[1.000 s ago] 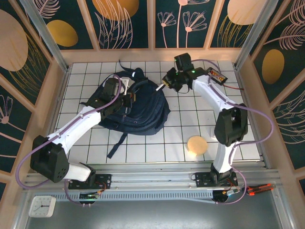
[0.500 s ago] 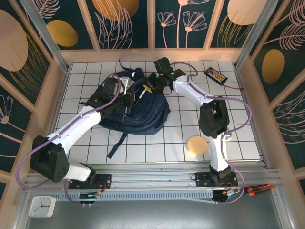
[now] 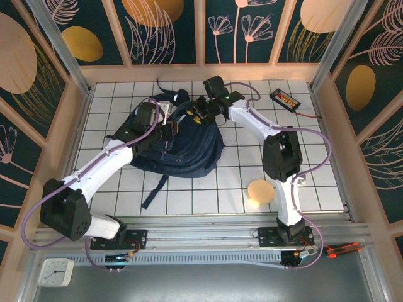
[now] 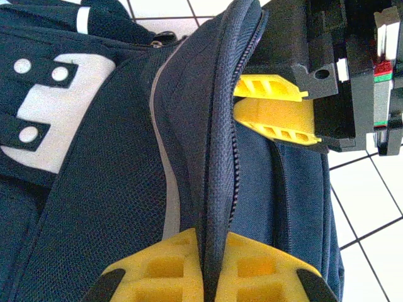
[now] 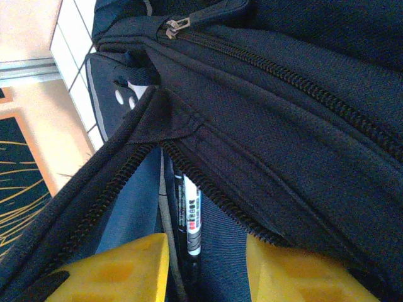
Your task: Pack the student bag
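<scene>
The left arm point(image 3: 101, 165) and right arm point(image 3: 264, 126) are showing white tube links between chunky black joint housings, each one trailing a purple cable point(image 3: 25, 220) that is looping out near its black base. A small green light point(image 3: 225, 97) is glowing on the right wrist. The left tool point(image 4: 211, 274) and right tool point(image 5: 208, 270) are sporting bright yellow fingers with hollow pockets

Both arms at student bag point(image 3: 189, 150), seemingly touching.

Marker point(image 5: 189, 217) apparently inside student bag point(image 3: 195, 154).
</scene>
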